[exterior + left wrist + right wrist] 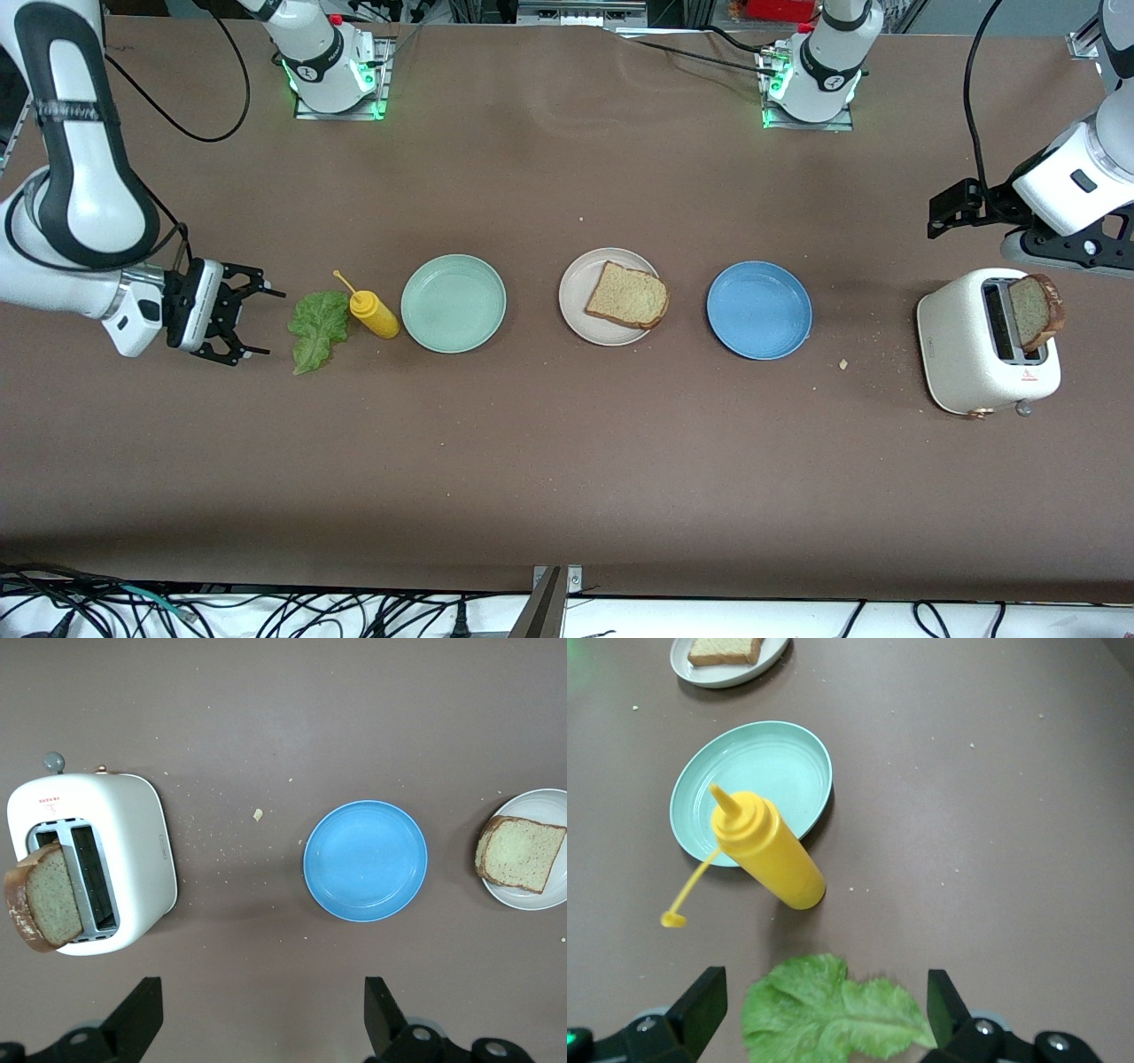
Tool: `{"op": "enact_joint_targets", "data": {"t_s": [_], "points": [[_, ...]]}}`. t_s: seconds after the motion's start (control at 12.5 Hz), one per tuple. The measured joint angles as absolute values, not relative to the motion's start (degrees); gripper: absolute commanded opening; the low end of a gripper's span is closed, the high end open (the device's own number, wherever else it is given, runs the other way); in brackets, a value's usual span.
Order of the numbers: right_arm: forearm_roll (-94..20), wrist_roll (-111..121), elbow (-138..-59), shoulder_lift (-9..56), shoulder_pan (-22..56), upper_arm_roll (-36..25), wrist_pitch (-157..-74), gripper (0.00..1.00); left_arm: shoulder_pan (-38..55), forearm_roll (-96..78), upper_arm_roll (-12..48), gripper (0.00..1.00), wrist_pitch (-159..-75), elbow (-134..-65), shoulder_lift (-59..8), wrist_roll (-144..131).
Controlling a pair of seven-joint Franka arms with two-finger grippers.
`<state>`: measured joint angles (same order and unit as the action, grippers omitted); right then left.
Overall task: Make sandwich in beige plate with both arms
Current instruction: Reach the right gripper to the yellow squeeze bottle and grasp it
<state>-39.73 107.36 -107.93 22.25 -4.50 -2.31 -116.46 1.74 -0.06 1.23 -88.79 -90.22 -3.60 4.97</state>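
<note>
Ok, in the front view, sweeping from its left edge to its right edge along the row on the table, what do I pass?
Right gripper, jaws open → lettuce leaf → yellow mustard bottle → mint-green plate → beige plate with one toast slice → blue plate → toaster holding a second slice.

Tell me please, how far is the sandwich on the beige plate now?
Done: one toast slice lies on the beige plate. In hand: nothing is held; the open right gripper is beside the lettuce leaf; the open left gripper hangs near the toaster. Left: lettuce, then the second slice, which is in the toaster.
</note>
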Motion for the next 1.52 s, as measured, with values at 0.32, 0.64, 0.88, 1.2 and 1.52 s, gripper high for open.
{"op": "enact_joint_targets", "data": {"t_s": [0.32,0.64,0.88,1.2,1.52], "points": [[-51.1,125.1,-107.8,29.3,-6.1,-2.3,-116.7,1.00,1.7,-0.1,1.2,1.00,-88.7,-90.2,-3.6,4.9],[-58.1,132.8,-107.7,33.0,-6.1,-2.1,-116.5,1.00,1.7,-0.1,1.2,1.00,-88.7,-90.2,-3.6,4.9],[-62.5,137.3,-107.7,35.3,-6.0,-1.1,-113.3,1.00,1.7,-0.1,1.2,1.00,-88.6,-90.2,-3.6,4.9],[-66.5,141.1,-107.7,37.4,-6.0,0.0,-111.0,1.00,1.7,-0.1,1.2,1.00,-88.6,-90.2,-3.6,4.9],[-69.0,143.8,-107.9,39.0,-6.0,0.3,-109.2,1.00,1.7,-0.1,1.2,1.00,-88.6,-90.2,-3.6,4.9]]}}
